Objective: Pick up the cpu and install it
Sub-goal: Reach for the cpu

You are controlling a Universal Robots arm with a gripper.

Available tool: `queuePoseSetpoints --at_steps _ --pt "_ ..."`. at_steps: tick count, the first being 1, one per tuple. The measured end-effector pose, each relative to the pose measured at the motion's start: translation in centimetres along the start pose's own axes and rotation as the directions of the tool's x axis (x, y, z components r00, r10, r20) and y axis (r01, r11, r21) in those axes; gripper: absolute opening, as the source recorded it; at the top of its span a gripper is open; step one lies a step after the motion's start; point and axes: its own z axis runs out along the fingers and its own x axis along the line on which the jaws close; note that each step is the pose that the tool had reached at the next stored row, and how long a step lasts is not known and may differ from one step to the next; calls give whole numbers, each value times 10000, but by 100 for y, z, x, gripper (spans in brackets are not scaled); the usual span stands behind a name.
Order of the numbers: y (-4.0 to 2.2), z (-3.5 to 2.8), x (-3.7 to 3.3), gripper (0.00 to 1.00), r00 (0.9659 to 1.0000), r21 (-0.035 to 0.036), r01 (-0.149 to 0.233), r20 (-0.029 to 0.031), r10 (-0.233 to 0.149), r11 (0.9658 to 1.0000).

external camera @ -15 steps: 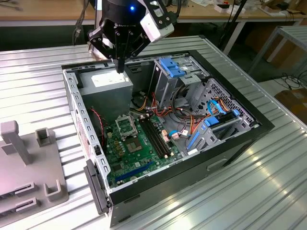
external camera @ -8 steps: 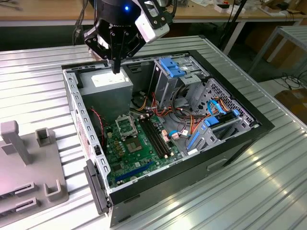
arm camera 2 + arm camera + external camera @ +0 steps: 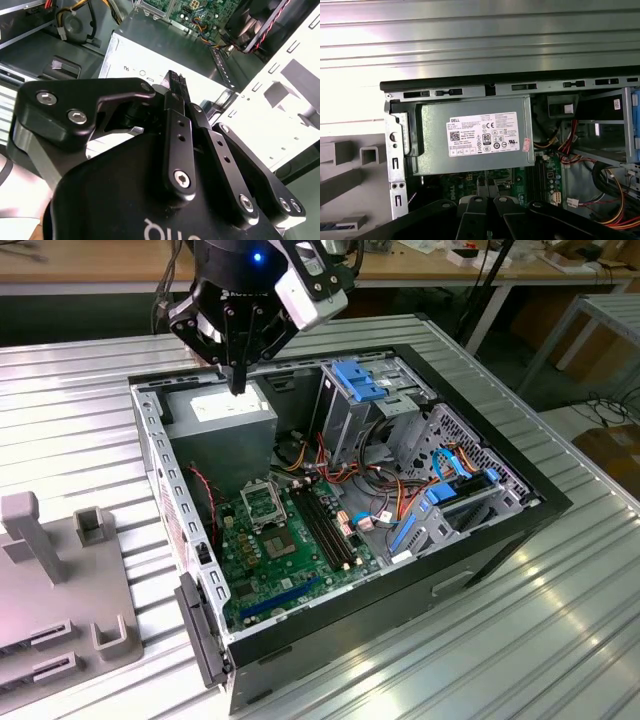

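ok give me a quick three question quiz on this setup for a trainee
1. True or false: the claw hangs above the grey power supply.
2. The motherboard is: a) green b) red c) white
3. Fill in: the open computer case lies on a ribbed metal ____.
Key: 1 true; 2 a; 3 table.

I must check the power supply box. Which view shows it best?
The first wrist view: the power supply lies face-on, label whole. The exterior view shows it slanted under the pincer; the second wrist view, one part behind it.
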Motion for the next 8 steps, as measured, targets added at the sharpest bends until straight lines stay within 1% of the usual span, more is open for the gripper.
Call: queuePoseSetpoints --at_steps 8 --pt "-1 0 16 11 10000 0 -2 0 2 10000"
